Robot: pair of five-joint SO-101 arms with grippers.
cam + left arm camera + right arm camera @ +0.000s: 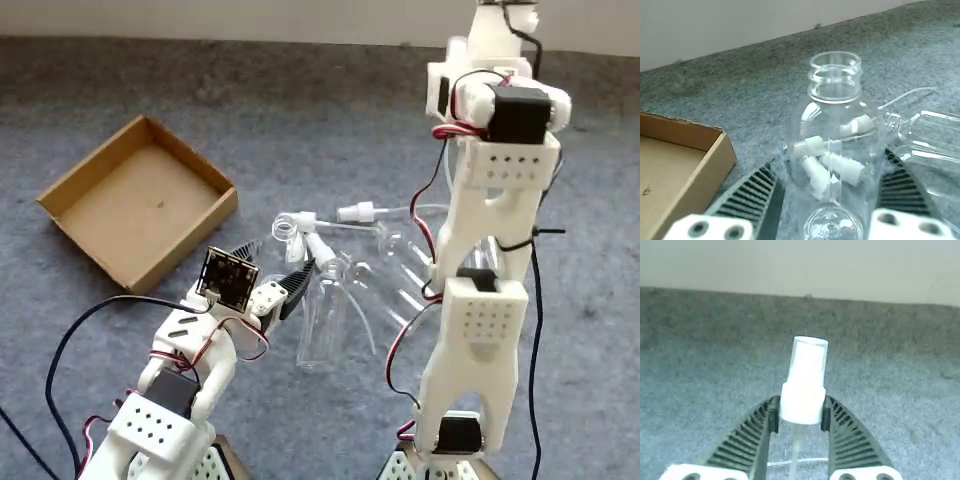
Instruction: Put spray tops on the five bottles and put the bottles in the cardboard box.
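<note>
Grey carpeted table (300, 120) under everything. Open cardboard box (140, 205) at far left of high view, apart from bottles. Left gripper (832, 162) fingers clamped on clear bottle (835, 115), one finger each side of body; neck open, no top; box edge close beside. Other bottles (395, 250) lie clustered between arms, loose spray tops (357, 211) among them. Right gripper (800, 412) above carpet, fingers pinching white spray top (804, 380) at collar, thin tube hanging beneath.
</note>
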